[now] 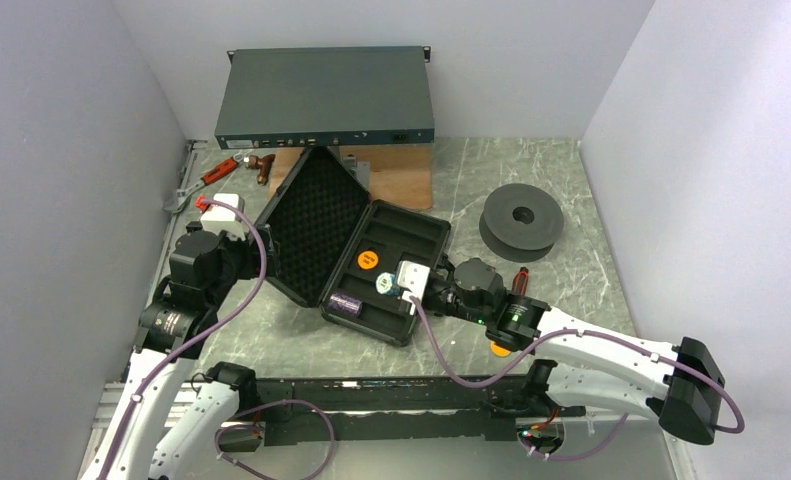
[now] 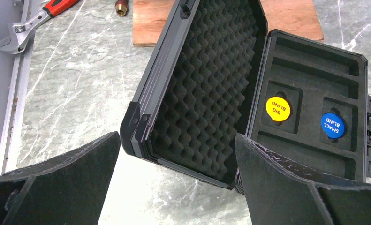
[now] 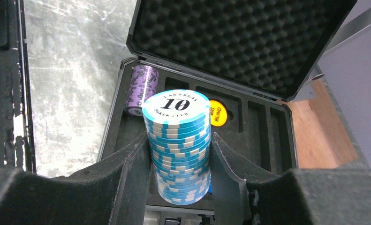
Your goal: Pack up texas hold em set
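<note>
The black case lies open mid-table, its base (image 1: 416,232) flat and its foam-lined lid (image 1: 311,225) up. A purple chip roll (image 1: 347,303) and a yellow "BIG BLIND" disc (image 1: 368,259) sit in the base. My right gripper (image 3: 180,145) is shut on a teal chip roll (image 3: 178,140) and holds it over the base's near end, next to the purple roll (image 3: 142,89). My left gripper (image 2: 177,140) is open and empty, just left of the lid (image 2: 207,89). The left wrist view shows the yellow disc (image 2: 277,108) and a blue "SMALL BLIND" disc (image 2: 332,125) in their pockets. Brown rolls show in part at that view's right edge.
A big grey rack unit (image 1: 326,95) stands at the back, with a wooden board (image 1: 401,180) before it. A black spool (image 1: 521,220) lies right of the case. A red-handled wrench (image 1: 206,180) lies at back left. A small orange thing (image 1: 498,348) shows under my right arm.
</note>
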`<state>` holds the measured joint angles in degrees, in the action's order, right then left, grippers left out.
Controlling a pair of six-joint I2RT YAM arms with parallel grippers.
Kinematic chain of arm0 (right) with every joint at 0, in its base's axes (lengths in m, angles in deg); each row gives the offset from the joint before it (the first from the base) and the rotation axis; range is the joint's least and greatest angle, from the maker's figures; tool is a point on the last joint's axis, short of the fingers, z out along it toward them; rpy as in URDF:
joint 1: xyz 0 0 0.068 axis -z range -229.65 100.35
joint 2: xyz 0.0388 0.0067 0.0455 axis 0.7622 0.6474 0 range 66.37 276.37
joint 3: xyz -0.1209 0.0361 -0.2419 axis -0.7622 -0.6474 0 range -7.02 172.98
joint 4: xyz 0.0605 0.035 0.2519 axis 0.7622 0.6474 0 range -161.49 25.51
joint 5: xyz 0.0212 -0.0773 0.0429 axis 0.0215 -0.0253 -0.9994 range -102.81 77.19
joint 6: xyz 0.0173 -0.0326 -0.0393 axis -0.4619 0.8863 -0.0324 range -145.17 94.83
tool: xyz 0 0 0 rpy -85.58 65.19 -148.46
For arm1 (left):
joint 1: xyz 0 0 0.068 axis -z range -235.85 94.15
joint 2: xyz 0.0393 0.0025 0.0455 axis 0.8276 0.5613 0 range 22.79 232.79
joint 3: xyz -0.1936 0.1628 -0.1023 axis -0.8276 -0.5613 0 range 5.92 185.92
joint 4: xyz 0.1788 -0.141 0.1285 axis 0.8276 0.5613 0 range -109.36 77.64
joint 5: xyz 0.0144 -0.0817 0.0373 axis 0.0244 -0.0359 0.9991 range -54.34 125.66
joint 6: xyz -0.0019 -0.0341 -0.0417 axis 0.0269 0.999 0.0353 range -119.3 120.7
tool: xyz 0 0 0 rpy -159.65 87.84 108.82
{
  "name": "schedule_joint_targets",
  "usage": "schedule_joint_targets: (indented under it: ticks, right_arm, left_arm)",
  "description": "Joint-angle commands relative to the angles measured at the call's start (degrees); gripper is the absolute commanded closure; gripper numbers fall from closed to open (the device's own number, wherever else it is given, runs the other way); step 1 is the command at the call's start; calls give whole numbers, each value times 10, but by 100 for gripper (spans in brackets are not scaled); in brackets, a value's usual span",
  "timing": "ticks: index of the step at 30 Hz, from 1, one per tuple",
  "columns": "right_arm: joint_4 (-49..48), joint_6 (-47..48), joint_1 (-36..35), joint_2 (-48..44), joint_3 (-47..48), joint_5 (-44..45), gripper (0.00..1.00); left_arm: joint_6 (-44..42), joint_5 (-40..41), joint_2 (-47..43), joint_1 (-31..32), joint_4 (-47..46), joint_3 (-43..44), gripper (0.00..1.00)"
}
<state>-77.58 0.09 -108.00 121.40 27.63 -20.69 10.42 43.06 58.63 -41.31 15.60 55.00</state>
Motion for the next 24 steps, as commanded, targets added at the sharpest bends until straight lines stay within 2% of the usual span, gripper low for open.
schedule_joint_targets:
  ticks: [1, 8, 12, 16, 21, 24]
  right_arm:
    - [-95, -19, -4, -5, 9, 9, 100]
    - [-42, -101, -3, -16, 42, 56, 100]
    - [76, -148, 0, -4, 107, 77, 100]
    - [176, -181, 21, 27, 178, 47, 100]
    - [292, -211, 99, 108, 259, -79, 100]
    - [356, -201, 108, 150, 303, -102, 100]
  left_arm:
    - [-4, 4, -5, -3, -14, 2, 1]
    - [-5, 1, -3, 0, -14, 4, 1]
    - [-4, 4, -5, 0, -13, 4, 1]
    - [-4, 3, -4, 0, -13, 4, 1]
    - [-5, 2, -6, 0, -14, 3, 1]
    - [-4, 2, -6, 0, -14, 3, 1]
